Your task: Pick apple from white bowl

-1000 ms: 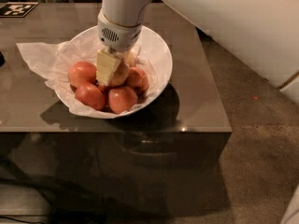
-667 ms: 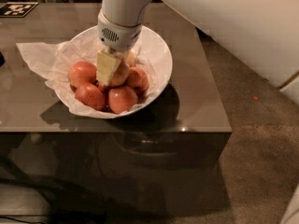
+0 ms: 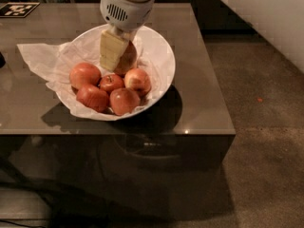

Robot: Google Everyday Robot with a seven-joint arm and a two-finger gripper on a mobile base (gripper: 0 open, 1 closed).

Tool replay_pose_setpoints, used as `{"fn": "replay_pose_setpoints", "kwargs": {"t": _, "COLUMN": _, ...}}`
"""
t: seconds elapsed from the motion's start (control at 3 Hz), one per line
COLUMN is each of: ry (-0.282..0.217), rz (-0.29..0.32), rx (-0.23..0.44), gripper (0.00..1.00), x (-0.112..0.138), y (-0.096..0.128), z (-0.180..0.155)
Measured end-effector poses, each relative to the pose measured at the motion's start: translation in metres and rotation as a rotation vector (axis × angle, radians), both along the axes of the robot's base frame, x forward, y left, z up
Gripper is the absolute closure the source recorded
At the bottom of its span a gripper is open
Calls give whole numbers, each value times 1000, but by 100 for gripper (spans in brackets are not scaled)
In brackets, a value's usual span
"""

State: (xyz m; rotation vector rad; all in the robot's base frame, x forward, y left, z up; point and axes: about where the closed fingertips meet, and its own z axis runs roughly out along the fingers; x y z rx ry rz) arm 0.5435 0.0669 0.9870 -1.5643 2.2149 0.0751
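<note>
The white bowl (image 3: pixel 161 56), lined with crumpled white tissue, stands on a dark grey table. My gripper (image 3: pixel 120 63) reaches down into it from above, over the bowl's back half. Its pale yellow fingers (image 3: pixel 111 50) are shut on the apple (image 3: pixel 128 58), which sits in shadow, yellowish-orange, a little above and behind the pile. The far finger is hidden behind the apple. Several redder apples lie in the front of the bowl, among them one at the left (image 3: pixel 85 75) and one at the front (image 3: pixel 124 101).
Tissue paper (image 3: pixel 38 56) spills out of the bowl to the left over the table (image 3: pixel 204 103). The table's front edge runs just below the bowl and its right edge is near. A black-and-white marker tag (image 3: pixel 18 9) lies at the far left corner.
The gripper has risen from deep in the pile with the apple between its fingers. The arm still crosses the upper right of the view.
</note>
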Motion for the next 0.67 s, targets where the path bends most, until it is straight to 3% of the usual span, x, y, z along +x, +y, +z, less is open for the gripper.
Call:
{"fn": "replay_pose_setpoints", "kwargs": {"t": 0.33, "ry": -68, "rz": 20, "rx": 17, "gripper": 100, "x": -10, "y": -8, "z": 39}}
{"fn": "replay_pose_setpoints", "kwargs": {"t": 0.67, "ry": -70, "rz": 21, "rx": 19, "gripper": 100, "x": -10, "y": -8, "z": 40}}
